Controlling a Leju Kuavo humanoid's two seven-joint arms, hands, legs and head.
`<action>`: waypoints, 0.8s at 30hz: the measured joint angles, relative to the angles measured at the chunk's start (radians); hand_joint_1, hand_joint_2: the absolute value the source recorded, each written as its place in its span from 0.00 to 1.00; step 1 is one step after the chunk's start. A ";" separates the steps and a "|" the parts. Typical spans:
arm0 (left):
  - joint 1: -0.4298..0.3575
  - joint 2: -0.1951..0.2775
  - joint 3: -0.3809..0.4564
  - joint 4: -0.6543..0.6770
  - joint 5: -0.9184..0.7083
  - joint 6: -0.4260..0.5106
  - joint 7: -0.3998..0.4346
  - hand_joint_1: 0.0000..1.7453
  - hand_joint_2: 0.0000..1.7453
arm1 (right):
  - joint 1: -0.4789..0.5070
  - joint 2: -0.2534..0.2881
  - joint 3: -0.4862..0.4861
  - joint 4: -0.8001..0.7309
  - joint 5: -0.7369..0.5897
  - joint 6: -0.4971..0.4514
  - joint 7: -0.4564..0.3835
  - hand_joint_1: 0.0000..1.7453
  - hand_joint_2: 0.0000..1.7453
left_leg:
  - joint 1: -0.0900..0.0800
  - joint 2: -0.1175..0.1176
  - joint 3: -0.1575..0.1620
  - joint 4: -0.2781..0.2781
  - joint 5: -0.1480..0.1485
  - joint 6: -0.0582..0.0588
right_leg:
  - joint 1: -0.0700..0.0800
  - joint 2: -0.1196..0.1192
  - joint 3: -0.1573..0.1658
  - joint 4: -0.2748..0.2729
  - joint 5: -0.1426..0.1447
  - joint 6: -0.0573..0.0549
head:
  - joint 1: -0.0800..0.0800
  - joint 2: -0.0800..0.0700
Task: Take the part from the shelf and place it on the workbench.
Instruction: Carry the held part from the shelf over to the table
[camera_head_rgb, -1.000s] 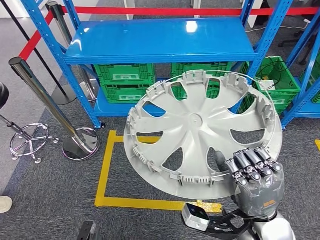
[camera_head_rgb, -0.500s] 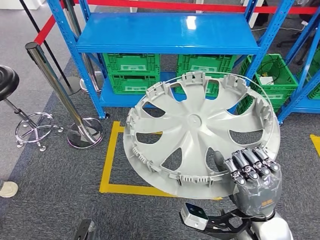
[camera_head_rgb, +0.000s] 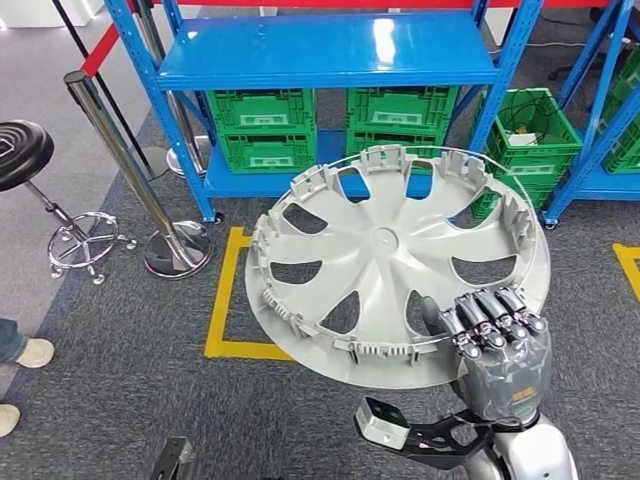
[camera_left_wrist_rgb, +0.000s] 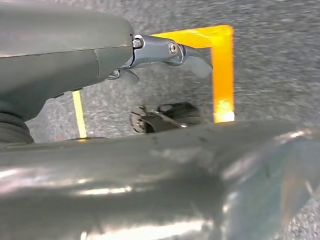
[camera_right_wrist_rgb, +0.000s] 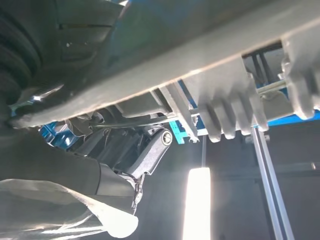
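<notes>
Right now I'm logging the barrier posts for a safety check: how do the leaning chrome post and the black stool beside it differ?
The chrome post leans steeply on a round disc base; the black stool stands on a ring-shaped chrome footrest with splayed legs. The post is bare metal with a red belt at its top; the stool carries a black padded seat. Both are chrome-framed and stand on the grey carpet.

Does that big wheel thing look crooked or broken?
Not broken. The grey wheel cover is tilted, its far rim higher, because the right hand grips just one spot on its near edge. The cover hangs over the carpet, well clear of the blue shelf.
</notes>
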 joint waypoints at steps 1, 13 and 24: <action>-0.001 0.001 0.000 0.000 0.000 0.000 0.000 0.00 0.00 | 0.000 0.001 0.000 0.001 0.000 0.000 -0.001 1.00 1.00 | 0.001 -0.001 0.052 -0.056 0.017 0.002 | 0.000 0.000 -0.019 0.006 0.011 0.003 | 0.000 0.000; -0.005 0.000 -0.002 0.000 -0.006 0.000 0.000 0.00 0.00 | 0.001 0.009 -0.002 0.016 0.000 0.000 -0.015 1.00 1.00 | -0.016 0.003 0.119 -0.313 0.059 0.075 | -0.005 0.005 -0.139 0.278 -0.137 0.051 | 0.004 0.000; -0.002 -0.001 -0.004 0.000 -0.033 0.009 -0.007 0.00 0.00 | -0.002 0.016 -0.017 0.024 0.000 0.000 -0.069 1.00 1.00 | -0.016 0.002 0.041 -0.243 0.071 0.023 | 0.001 0.001 0.092 -0.014 -0.065 0.002 | 0.001 0.000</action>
